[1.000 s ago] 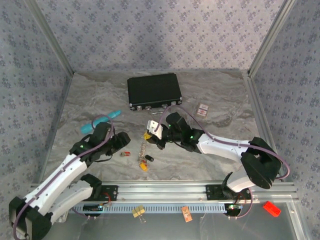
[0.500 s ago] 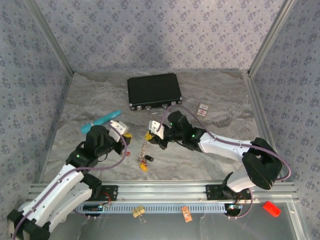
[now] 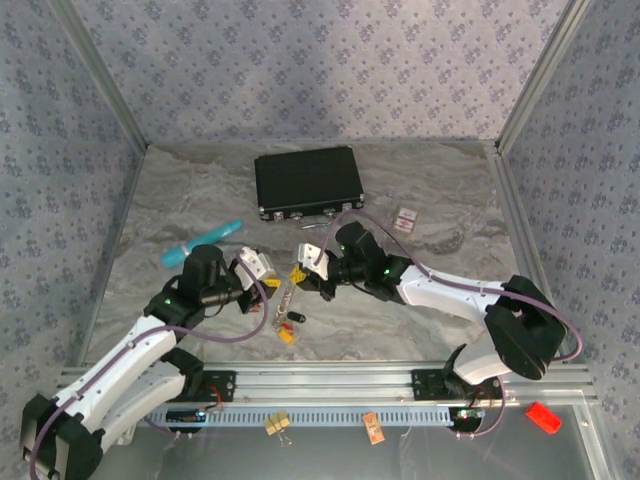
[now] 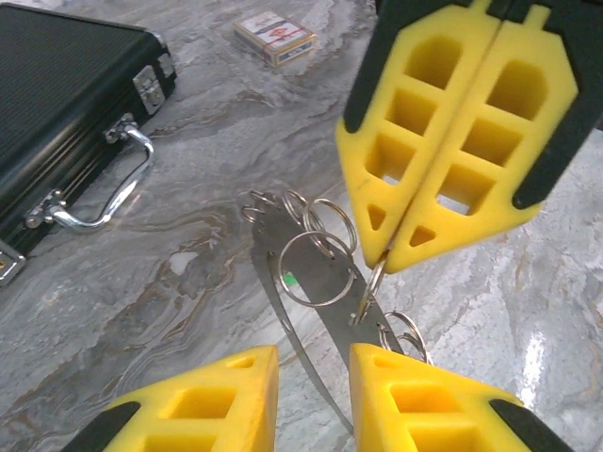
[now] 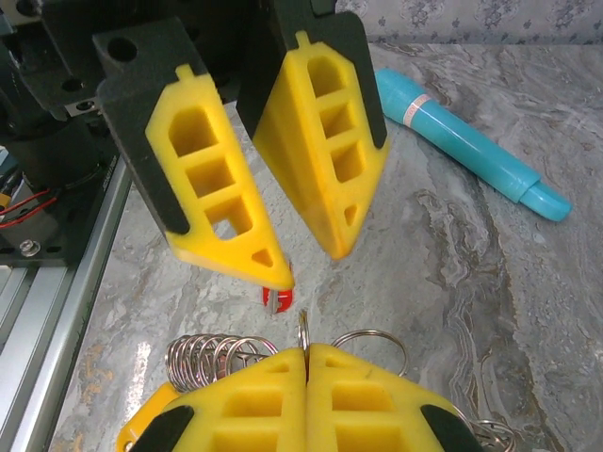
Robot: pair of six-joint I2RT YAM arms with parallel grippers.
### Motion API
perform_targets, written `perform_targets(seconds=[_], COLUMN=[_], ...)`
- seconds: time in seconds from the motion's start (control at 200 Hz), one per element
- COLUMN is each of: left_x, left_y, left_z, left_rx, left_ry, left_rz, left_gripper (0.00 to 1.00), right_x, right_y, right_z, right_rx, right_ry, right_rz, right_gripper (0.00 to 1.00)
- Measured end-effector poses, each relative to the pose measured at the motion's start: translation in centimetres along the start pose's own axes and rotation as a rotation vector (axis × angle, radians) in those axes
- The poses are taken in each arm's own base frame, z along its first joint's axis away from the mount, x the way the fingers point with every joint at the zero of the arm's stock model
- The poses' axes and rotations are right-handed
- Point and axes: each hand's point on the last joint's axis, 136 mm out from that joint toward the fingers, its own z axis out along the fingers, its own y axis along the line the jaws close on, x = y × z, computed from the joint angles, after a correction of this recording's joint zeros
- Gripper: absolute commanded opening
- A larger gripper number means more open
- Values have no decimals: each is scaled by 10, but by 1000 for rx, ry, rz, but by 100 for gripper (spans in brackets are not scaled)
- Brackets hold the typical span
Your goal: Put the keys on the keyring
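Observation:
The keyring (image 4: 311,273) is a thin grey metal band carrying several split rings. My right gripper (image 5: 306,350) is shut on one of those rings and holds it above the table. From there a string of rings (image 3: 287,298) hangs down to keys with red and yellow tags (image 3: 290,326) on the marble. My left gripper (image 4: 313,353) faces the right gripper (image 4: 388,254) closely. Its yellow fingers stand a narrow gap apart, the band hangs beyond their tips, and nothing is pinched. A red key (image 5: 276,299) shows just below the left gripper (image 5: 314,266); whether they touch I cannot tell.
A black case (image 3: 307,182) with a metal handle lies at the back. A teal pen (image 3: 200,243) lies behind the left arm. A small card box (image 3: 404,219) sits at the back right. A yellow binder clip (image 3: 277,424) rests on the front rail.
My left gripper rose from the table, narrowed its jaws and swung right, up to the right gripper. The right arm has hardly moved.

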Motion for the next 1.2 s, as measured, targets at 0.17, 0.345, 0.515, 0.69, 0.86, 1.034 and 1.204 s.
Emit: perform_targets(seconds=[0.17, 0.345, 0.515, 0.69, 0.86, 1.034, 1.204], left_x=[1, 0, 2, 1, 4, 3, -1], left_y=[-6, -9, -11, -14, -14, -15, -13], left_z=[4, 7, 10, 11, 12, 12, 7], left_rx=[45, 70, 94, 112, 122, 122, 91], left_ry=[-3, -9, -3, -10, -3, -5, -17], left_rz=[31, 55, 55, 64, 65, 72, 120], left_gripper=[25, 23, 19, 9, 0, 0, 0], right_x=[-1, -2, -3, -5, -3, -3, -2], right_y=[2, 4, 6, 5, 4, 5, 4], right_z=[0, 0, 1, 3, 4, 4, 2], right_rx=[-9, -18, -23, -24, -24, -25, -35], right_ry=[-4, -7, -12, -15, -12, -9, 11], right_rz=[0, -1, -5, -8, -5, -4, -14], right_gripper=[0, 0, 0, 0, 0, 0, 28])
